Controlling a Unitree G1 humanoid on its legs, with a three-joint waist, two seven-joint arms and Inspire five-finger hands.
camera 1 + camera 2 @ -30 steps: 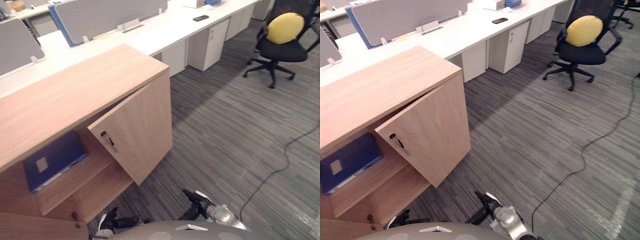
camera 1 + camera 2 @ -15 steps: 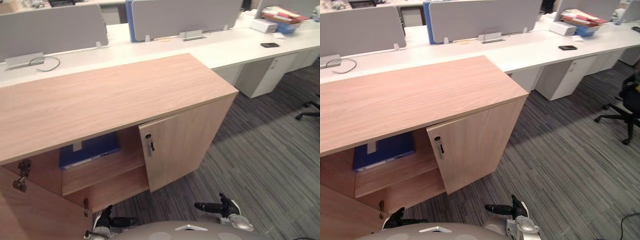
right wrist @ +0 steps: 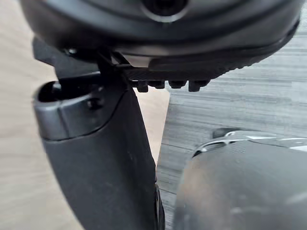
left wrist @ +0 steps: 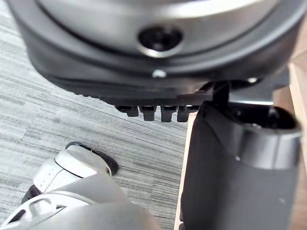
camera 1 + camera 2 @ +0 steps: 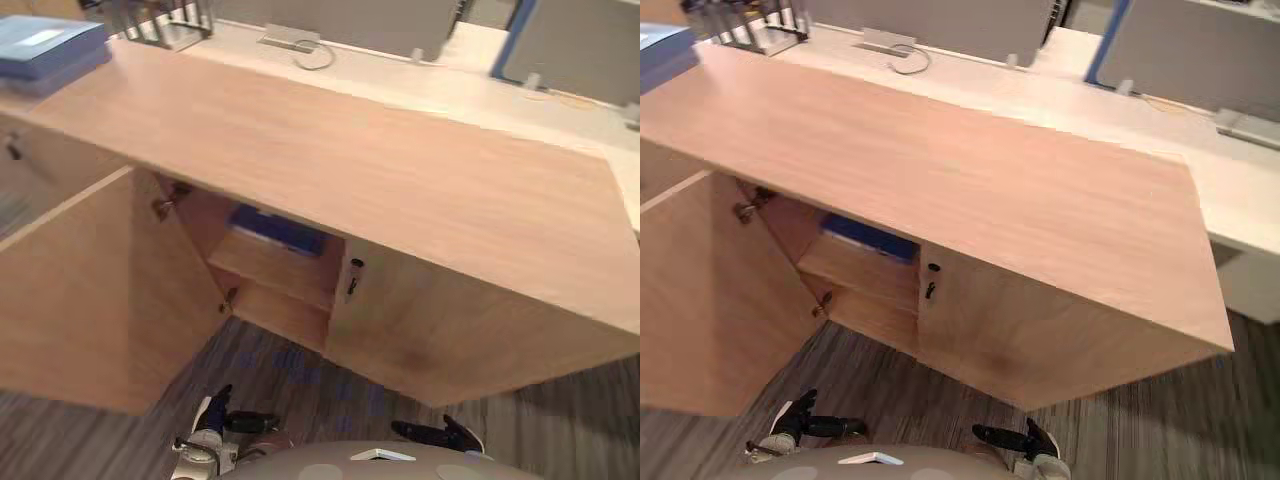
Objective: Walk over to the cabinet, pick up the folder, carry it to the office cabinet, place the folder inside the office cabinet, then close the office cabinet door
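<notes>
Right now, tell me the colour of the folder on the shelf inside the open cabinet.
The folder is dark blue, clearest in the left eye view.

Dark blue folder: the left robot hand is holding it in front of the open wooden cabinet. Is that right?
Not right. The dark blue folder is not in the left robot hand. It lies on the upper shelf inside the open wooden cabinet, as the left eye view shows. The left robot hand hangs low in front of the cabinet, open and holding nothing.
</notes>
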